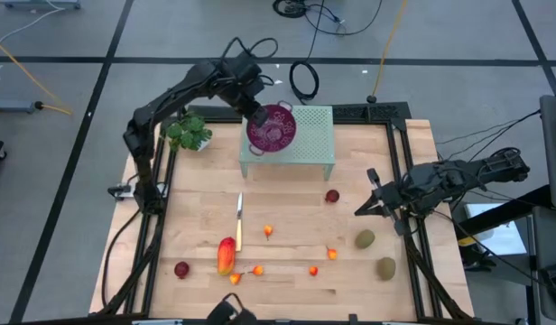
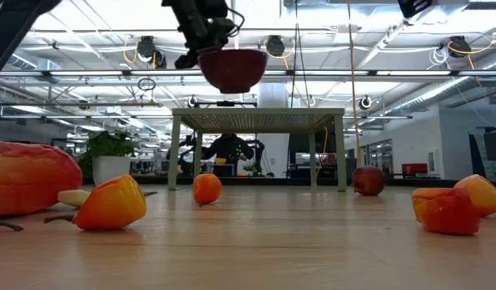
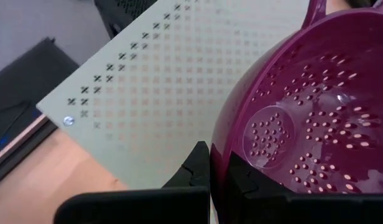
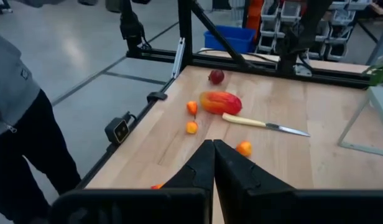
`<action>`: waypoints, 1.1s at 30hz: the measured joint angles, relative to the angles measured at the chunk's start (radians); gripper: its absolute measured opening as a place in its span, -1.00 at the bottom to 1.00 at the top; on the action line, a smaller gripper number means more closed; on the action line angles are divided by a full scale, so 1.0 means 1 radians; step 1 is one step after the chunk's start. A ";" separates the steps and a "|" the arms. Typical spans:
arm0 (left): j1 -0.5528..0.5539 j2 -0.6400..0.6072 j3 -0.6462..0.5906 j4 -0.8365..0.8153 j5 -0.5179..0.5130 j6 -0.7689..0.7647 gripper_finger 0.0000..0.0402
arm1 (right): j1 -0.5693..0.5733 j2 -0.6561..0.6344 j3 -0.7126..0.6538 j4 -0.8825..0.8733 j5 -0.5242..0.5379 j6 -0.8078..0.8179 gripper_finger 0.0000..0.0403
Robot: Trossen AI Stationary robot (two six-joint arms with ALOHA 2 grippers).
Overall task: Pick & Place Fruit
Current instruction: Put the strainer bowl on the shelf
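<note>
Left gripper (image 1: 258,116) is clamping the rim of a purple colander (image 1: 273,126) and holding it in the air above the pale green perforated stand (image 1: 305,149) at the table's 12 o'clock edge. In the left wrist view the fingers (image 3: 198,168) are pinching the colander wall (image 3: 316,124) with the rim between them; the bowl of the colander is showing only its drain holes. The low view is showing the colander (image 2: 232,68) hanging clear above the stand top (image 2: 260,117).

Right gripper (image 1: 361,209) is waiting at the table's 3 o'clock side, fingers pressed together on nothing, as the right wrist view (image 4: 213,158) confirms.

Fruit is lying on the wooden table (image 1: 287,194), all apart from the colander:
- mango-like fruit (image 1: 226,256) at about 7 o'clock, just beside the handle of the yellow-handled knife (image 1: 239,222)
- one dark red ball (image 1: 181,269) at 8 o'clock, another (image 1: 332,196) near centre toward 3 o'clock
- two kiwi-like ovals (image 1: 365,239) and (image 1: 385,268) at 4 to 5 o'clock
- small orange-red pieces (image 1: 268,232) scattered along the 6 o'clock side

A green leafy plant (image 1: 189,133) is standing at 10 o'clock, beside the stand. A person in grey and dark clothing (image 4: 17,124) is standing off the table edge in the right wrist view.
</note>
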 joint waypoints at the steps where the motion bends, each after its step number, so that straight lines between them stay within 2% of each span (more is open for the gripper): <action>1: 0.008 0.013 0.014 -0.018 0.004 0.001 -1.00 | 0.000 -0.002 0.000 -0.001 0.000 -0.001 -1.00; 6: 0.037 0.048 0.032 -0.064 0.015 0.026 -1.00 | 0.000 -0.012 0.000 0.000 0.000 -0.027 -0.98; 24: 0.048 0.071 0.032 -0.059 0.031 0.030 -1.00 | 0.000 -0.014 0.000 -0.004 0.000 -0.030 -0.98; 33: 0.044 0.091 0.031 -0.047 0.051 0.110 -1.00 | 0.000 -0.014 0.000 -0.004 0.000 -0.029 -0.98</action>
